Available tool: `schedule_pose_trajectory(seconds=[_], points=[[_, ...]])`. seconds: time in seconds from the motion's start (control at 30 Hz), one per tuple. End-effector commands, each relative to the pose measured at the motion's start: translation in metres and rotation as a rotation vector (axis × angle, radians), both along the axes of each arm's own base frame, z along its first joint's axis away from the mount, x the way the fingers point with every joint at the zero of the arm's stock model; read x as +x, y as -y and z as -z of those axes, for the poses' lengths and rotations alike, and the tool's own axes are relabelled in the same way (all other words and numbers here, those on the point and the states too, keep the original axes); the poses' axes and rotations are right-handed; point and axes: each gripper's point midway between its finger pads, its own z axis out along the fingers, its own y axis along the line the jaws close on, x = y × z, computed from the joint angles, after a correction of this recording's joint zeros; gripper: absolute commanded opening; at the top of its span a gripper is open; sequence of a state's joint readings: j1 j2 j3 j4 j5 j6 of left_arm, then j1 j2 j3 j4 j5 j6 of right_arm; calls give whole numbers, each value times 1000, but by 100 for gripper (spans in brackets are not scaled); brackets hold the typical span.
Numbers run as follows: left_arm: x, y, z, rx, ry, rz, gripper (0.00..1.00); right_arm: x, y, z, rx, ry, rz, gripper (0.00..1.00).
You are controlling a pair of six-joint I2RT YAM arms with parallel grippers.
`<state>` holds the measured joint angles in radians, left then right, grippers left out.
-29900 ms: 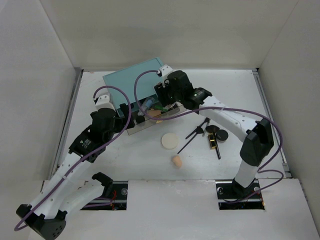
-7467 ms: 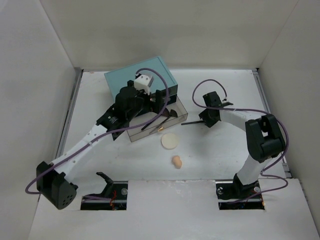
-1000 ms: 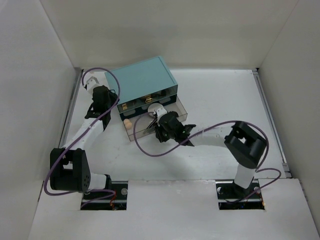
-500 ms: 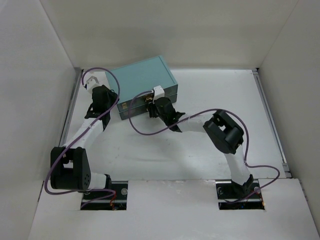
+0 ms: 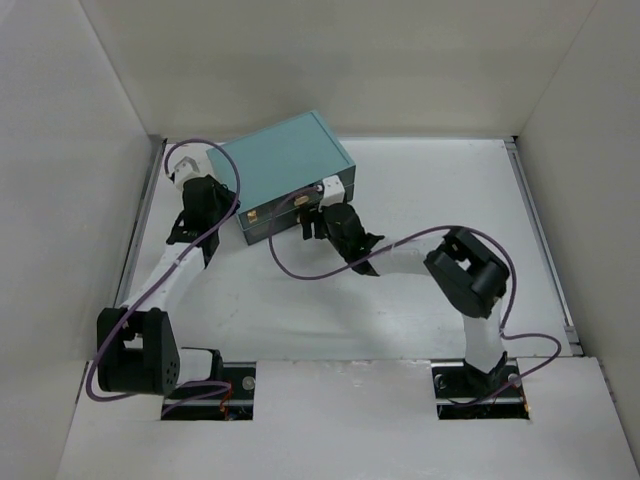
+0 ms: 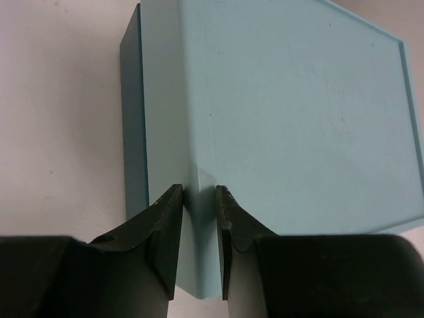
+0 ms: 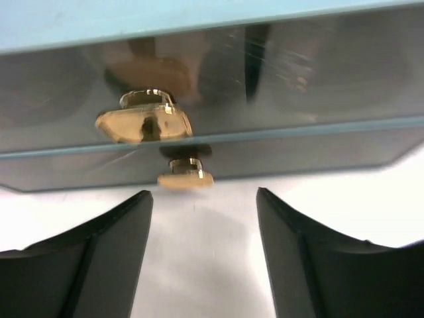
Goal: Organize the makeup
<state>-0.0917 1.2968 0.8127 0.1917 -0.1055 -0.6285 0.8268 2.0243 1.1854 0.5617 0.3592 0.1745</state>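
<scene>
While makeup (image 7: 149, 66) hides (dim behind drawers (image 7: 298, 99)), right end effector (image 7: 202, 195) gapes, left end effector (image 6: 197, 192) touches box (image 6: 298, 112).

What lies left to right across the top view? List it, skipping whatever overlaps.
In order: left arm's elbow → left gripper → teal box → right arm's elbow. The right gripper is skipped: it sits in front of the box.

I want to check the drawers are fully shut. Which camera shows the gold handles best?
Right wrist view: both gold handles sit close ahead of the open right gripper. The top view gives only gold specks on the teal box front. The left wrist view shows only the box's corner, no handles.
</scene>
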Motion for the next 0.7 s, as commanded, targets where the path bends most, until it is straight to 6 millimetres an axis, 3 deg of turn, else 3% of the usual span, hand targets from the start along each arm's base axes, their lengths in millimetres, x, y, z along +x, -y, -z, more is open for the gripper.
schedule_pose_trajectory(seconds=[0.0, 0.07, 0.17, 0.2, 0.3, 0.4, 0.57, 0.67], points=[[-41, 13, 34, 9, -182, 95, 24, -24, 7, -70, 170, 68, 10, 80], [-41, 9, 16, 24, -146, 90, 50, -43, 24, -68, 156, 11, 7, 100], [-44, 4, -18, 61, -77, 86, 78, -71, 53, -61, 114, -104, 33, 100], [-46, 0, -33, 81, -48, 75, 100, -80, 63, -59, 105, -144, 50, 100], [-58, -14, -66, 139, -1, 16, 100, -91, 107, -57, 100, -267, 156, 100], [-78, -33, -83, 229, -10, -66, 100, -106, 156, -57, 70, -383, 248, 100], [-131, -89, -71, 445, -148, -329, 100, -122, 249, -46, 28, -561, 502, 100], [-154, -99, -52, 509, -204, -367, 100, -125, 292, -49, 80, -590, 656, 100]])
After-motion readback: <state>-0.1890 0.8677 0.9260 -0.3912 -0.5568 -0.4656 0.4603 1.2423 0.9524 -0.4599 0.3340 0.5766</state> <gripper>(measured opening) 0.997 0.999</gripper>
